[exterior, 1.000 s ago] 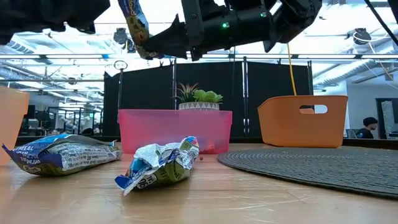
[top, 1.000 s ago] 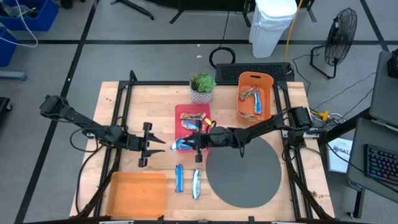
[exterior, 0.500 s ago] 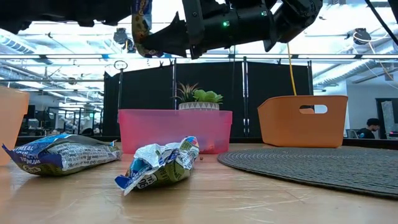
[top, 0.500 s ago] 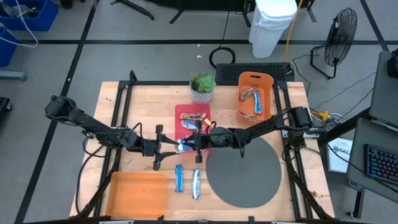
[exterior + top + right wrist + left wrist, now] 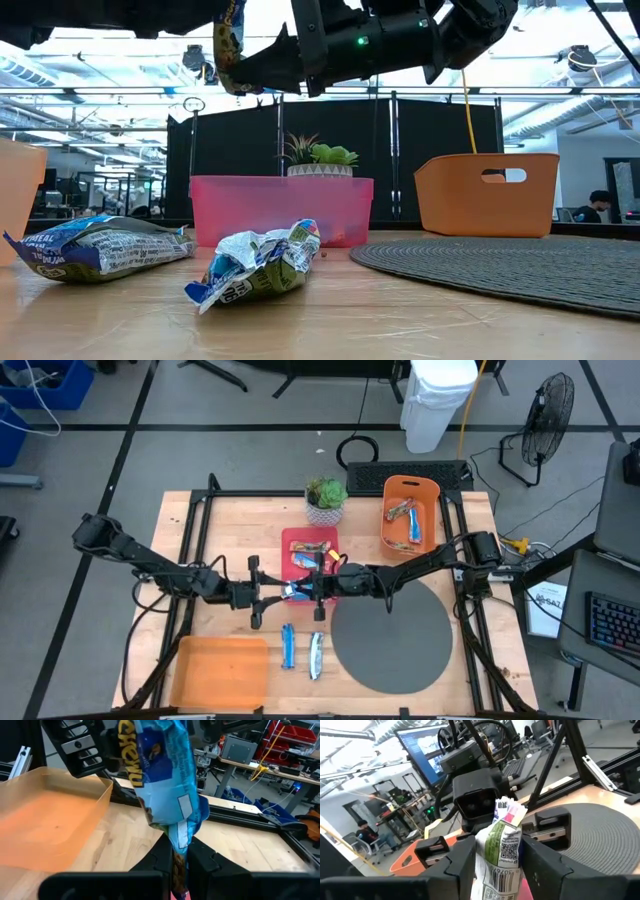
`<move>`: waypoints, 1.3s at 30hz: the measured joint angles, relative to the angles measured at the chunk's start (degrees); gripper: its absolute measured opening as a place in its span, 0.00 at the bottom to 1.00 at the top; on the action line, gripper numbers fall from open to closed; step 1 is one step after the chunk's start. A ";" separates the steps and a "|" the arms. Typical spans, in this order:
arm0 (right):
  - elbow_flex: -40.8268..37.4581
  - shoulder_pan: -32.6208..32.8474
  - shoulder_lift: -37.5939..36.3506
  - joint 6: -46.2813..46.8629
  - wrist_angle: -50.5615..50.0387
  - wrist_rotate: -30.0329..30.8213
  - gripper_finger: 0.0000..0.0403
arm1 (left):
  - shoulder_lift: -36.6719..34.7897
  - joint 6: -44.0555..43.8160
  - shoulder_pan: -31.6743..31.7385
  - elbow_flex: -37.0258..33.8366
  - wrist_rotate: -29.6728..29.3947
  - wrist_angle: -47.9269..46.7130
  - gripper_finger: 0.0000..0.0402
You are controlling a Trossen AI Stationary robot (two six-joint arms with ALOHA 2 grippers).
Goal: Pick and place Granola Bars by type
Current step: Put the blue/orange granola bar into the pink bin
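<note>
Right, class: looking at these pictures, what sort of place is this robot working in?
Most likely a robotics lab or workshop. Desks with monitors and equipment benches fill the room behind the table, a floor fan stands beside it, and cables trail across the floor.

One blue-and-white granola bar (image 5: pixel 293 592) is held upright in the air above the table. Two more bars (image 5: pixel 288 646) (image 5: pixel 316 656) lie flat side by side on the wood, crumpled. Others are seen in the red tray (image 5: pixel 311 552) and the orange bin (image 5: pixel 408 520).
</note>
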 joint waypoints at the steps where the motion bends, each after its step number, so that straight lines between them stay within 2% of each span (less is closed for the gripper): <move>1: 0.00 0.02 0.00 0.02 0.00 0.00 0.04 | 0.00 0.00 -0.01 0.00 0.02 0.00 0.37; 5: 0.00 0.00 0.00 0.18 0.00 -0.03 0.04 | 0.00 0.92 0.00 0.00 -0.01 -0.02 0.28; 9: 0.00 0.05 0.00 0.20 0.06 -0.24 0.04 | 0.00 3.91 0.01 0.00 2.04 -0.09 0.09; 14: 0.00 0.11 0.00 0.22 -0.01 -0.24 0.07 | 0.00 4.94 0.01 -0.02 2.83 0.65 0.06; 16: 0.02 0.20 0.00 0.22 -0.82 -0.29 0.12 | 0.00 5.56 -0.04 -0.04 2.79 0.73 0.06; 20: 0.02 0.65 -0.09 -0.92 -3.87 0.39 0.27 | -0.67 6.08 -0.62 -0.07 2.67 1.17 0.05; 24: -0.23 1.26 -2.52 -1.06 -10.72 6.82 0.46 | -3.53 7.23 -2.36 -0.04 0.00 0.21 0.05; 27: -1.29 1.67 -7.19 -0.14 -17.38 10.35 0.56 | -6.79 6.43 -4.67 -0.07 -3.98 -4.72 0.05; 30: -3.30 2.27 -13.14 5.19 -24.75 10.40 0.61 | -10.76 0.83 -8.19 -0.07 -9.16 -10.30 0.05; 32: -6.25 2.76 -17.53 8.78 -27.13 10.29 0.62 | -13.33 -7.76 -10.85 -0.07 -12.57 -14.28 0.05; 35: -13.14 3.70 -24.42 11.30 -25.26 10.49 0.62 | -17.21 -21.76 -14.84 0.06 -14.40 -19.12 0.04; 39: -25.05 4.66 -33.58 14.64 -19.16 10.39 0.60 | -19.11 -31.60 -20.99 3.10 -17.02 -27.24 0.04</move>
